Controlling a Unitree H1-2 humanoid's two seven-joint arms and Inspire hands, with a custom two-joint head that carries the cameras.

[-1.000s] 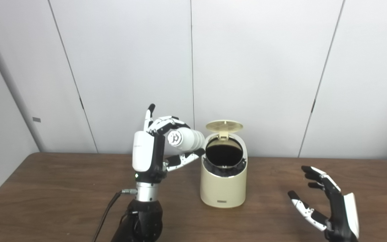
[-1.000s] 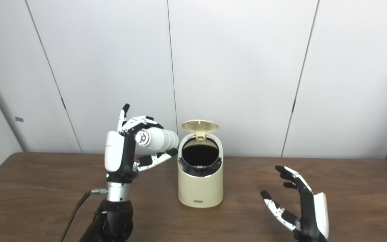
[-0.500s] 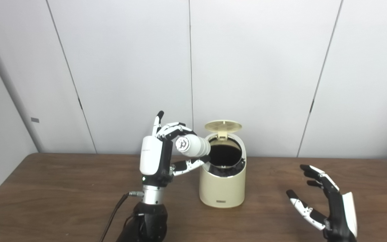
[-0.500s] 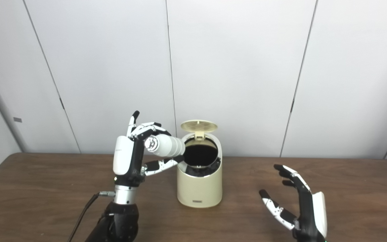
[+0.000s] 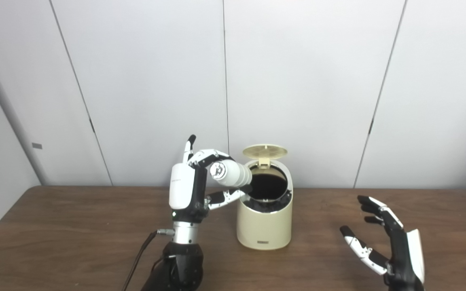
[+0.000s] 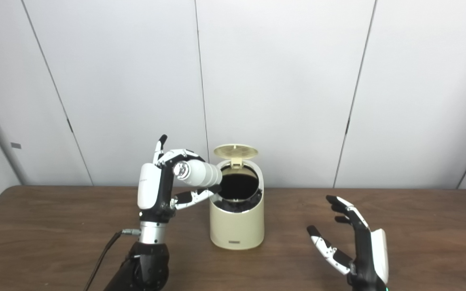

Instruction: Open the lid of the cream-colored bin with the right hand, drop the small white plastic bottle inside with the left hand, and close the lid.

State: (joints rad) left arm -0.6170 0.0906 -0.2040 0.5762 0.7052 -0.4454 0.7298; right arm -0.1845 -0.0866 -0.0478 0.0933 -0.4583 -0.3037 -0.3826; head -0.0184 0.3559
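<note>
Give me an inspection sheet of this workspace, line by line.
Surface: dark wooden table.
Job's things: cream-colored bin upright, lid raised; small white plastic bottle held tilted at the bin's rim, not yet inside.
Clutter: nothing seen.
Hands: left hand shut on the bottle; right hand open, holding nothing, apart from the bin.
Cables: black cable at the left wrist.
Surroundings: white panelled wall behind the table.
</note>
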